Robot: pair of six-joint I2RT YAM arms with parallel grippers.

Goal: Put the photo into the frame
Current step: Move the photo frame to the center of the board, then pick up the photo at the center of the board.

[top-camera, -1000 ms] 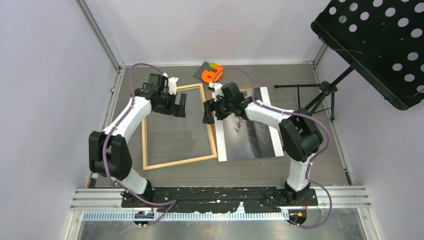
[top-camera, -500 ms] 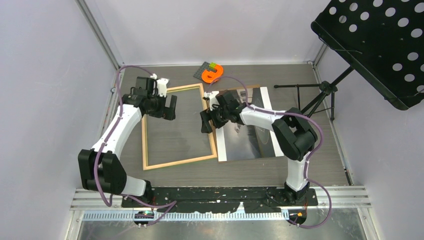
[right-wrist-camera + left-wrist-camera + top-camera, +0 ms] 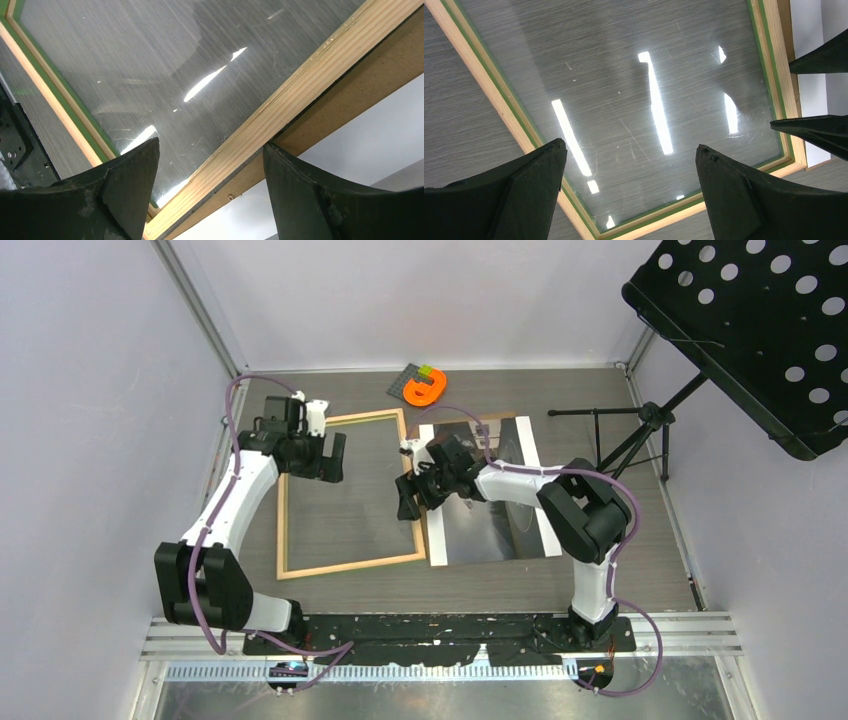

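Note:
The frame (image 3: 350, 566), pale wood with a glass pane, lies flat left of centre. The photo (image 3: 490, 510), dark with white side bands, lies beside it on the right, on a brown backing board (image 3: 497, 419). My left gripper (image 3: 318, 468) hovers open over the frame's far left corner; its wrist view shows the gripper (image 3: 630, 145) above the glass with nothing held, the frame's rail (image 3: 667, 217) below. My right gripper (image 3: 408, 495) is open astride the frame's right rail (image 3: 310, 82); the gripper (image 3: 210, 144) has the board edge (image 3: 360, 75) and the photo's white band (image 3: 350, 145) beside it.
An orange object (image 3: 425, 388) and a small dark block with green (image 3: 412, 374) sit at the far edge of the table. A black perforated music stand (image 3: 750, 330) on a tripod (image 3: 640, 430) rises at the right. Enclosure walls close in left and back.
My left gripper moved left toward the frame's far left corner. The right gripper slid left and nearer, jaws narrowing slightly. Frame, photo and board shifted a little to the left.

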